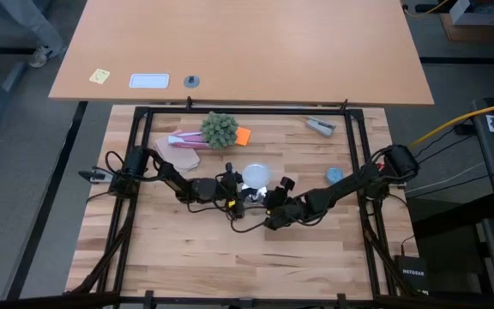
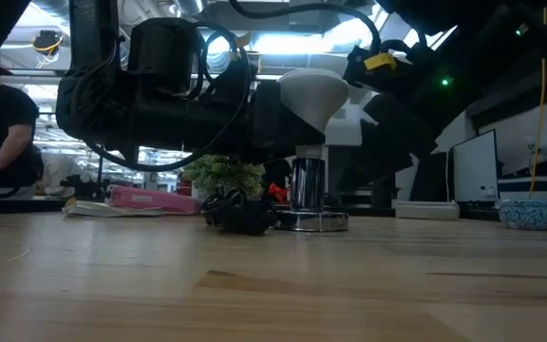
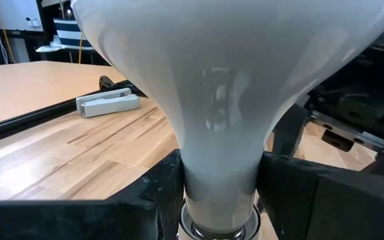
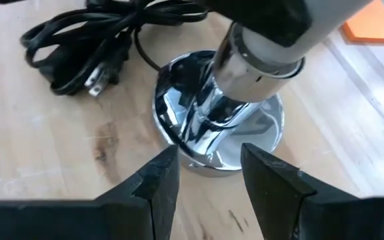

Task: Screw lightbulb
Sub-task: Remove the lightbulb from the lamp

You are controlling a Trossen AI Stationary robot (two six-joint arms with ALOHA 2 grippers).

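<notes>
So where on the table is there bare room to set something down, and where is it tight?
Bare wood runs along the near edge of the table, below both arms. It is crowded mid-table, where the left gripper, right gripper, lightbulb and cord bunch, and around the plant.

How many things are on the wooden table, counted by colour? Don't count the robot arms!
White: 1, the lightbulb
Silver: 1, the shiny lamp base
Black: 1, the coiled cord
Green: 1, the little plant
Pink: 1, the flat pink packet
Orange: 1, the orange piece
Blue: 1, the round blue thing
Grey: 1, the grey clip-like tool
Tan: 1, the flat piece by the pink packet
Total: 9
</notes>
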